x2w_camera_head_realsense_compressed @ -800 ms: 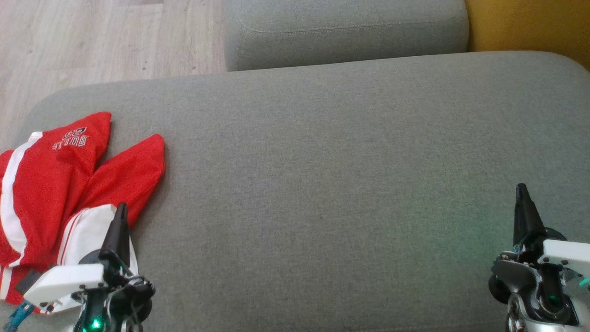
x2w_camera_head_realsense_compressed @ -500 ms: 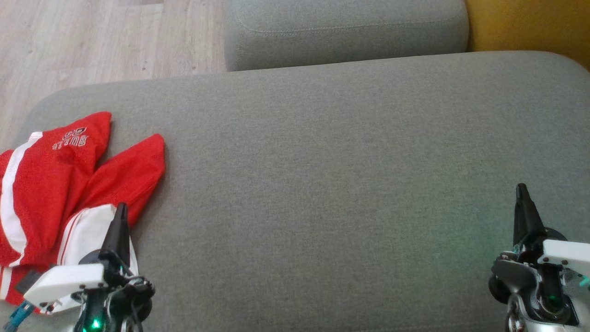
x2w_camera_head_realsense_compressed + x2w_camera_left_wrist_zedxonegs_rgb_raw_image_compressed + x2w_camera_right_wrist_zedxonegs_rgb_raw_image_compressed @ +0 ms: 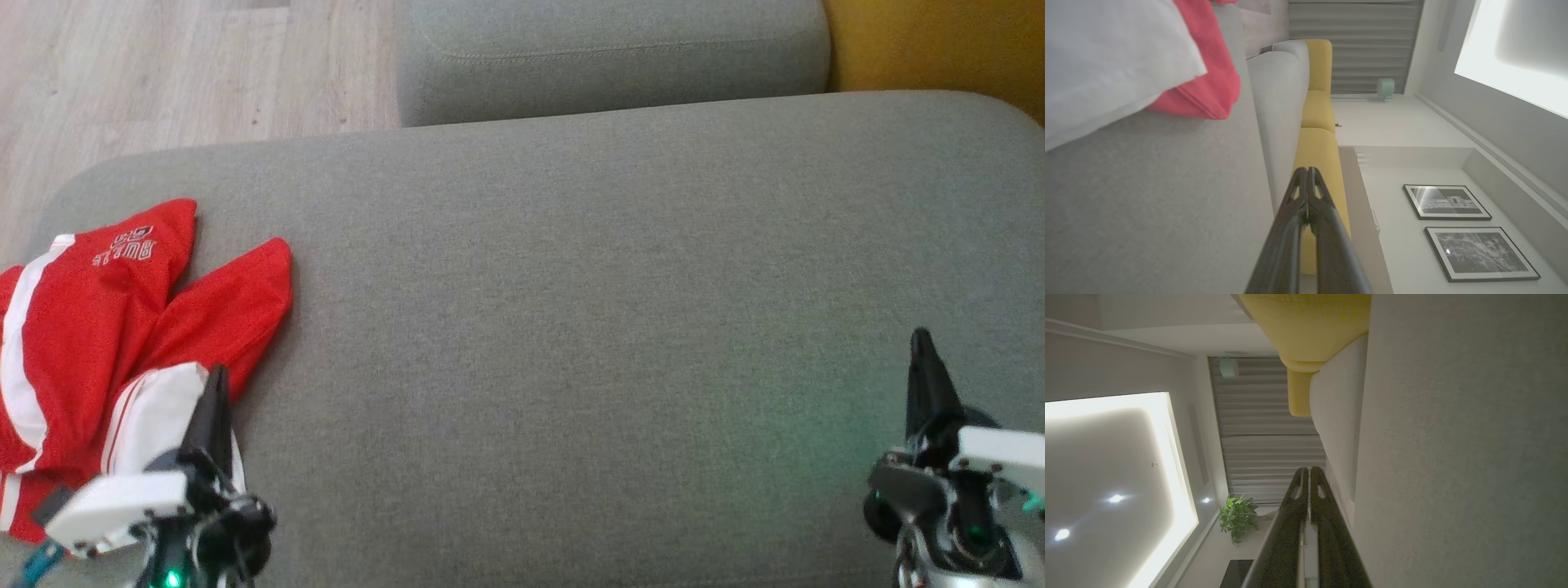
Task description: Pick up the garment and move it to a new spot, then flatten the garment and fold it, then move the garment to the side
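Your red-and-white garment [image 3: 90, 327] crumpled at the grey cushion's [image 3: 571, 310] left end, left gripper [image 3: 217, 376] pinched closed beside it, right gripper [image 3: 921, 338] closed, empty.

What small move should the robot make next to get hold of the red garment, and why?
Probably open the left gripper and dip it onto the garment: it is shut and empty, right beside the white fold, while the right gripper sits shut far across the grey cushion.

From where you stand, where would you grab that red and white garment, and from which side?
Likely the white bunched part of the garment, from above with the left gripper, opened first. It puffs up right beside that gripper; the red flaps lie flat on the cushion.
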### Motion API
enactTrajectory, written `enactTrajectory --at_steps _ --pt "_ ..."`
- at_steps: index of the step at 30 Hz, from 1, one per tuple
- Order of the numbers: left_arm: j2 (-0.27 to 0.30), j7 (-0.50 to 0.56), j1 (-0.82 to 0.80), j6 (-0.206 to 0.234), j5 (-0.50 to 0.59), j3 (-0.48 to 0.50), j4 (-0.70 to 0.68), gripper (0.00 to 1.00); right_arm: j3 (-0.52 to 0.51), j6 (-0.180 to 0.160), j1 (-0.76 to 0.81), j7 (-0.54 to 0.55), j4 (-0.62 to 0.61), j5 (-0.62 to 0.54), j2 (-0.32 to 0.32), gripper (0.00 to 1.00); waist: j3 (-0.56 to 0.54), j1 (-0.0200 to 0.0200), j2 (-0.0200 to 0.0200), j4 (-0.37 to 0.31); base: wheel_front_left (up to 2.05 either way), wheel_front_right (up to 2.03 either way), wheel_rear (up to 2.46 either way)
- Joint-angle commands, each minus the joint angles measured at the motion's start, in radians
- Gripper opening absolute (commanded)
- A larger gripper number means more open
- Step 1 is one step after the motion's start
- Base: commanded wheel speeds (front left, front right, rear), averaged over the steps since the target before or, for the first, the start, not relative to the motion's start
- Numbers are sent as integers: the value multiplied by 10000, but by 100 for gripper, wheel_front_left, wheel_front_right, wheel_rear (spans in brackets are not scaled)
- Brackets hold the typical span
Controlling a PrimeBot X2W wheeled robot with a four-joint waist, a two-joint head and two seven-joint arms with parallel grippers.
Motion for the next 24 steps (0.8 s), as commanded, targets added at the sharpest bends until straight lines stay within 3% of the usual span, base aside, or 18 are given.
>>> enactTrajectory --at_steps 1,4,24 --pt "-4 -12 13 8 0 -12 78 100 5 0 1 -2 81 -1 2 100 0 0 0 0 0 0 0" --pt "-70 -26 276 15 -6 -27 497 100 23 0 140 -9 510 4 21 100 2 0 0 0 0 0 0" --pt "-37 -612 46 2 277 -324 8 100 779 -1 -24 -565 -307 -178 -24 100 3 0 0 2 0 0 0"
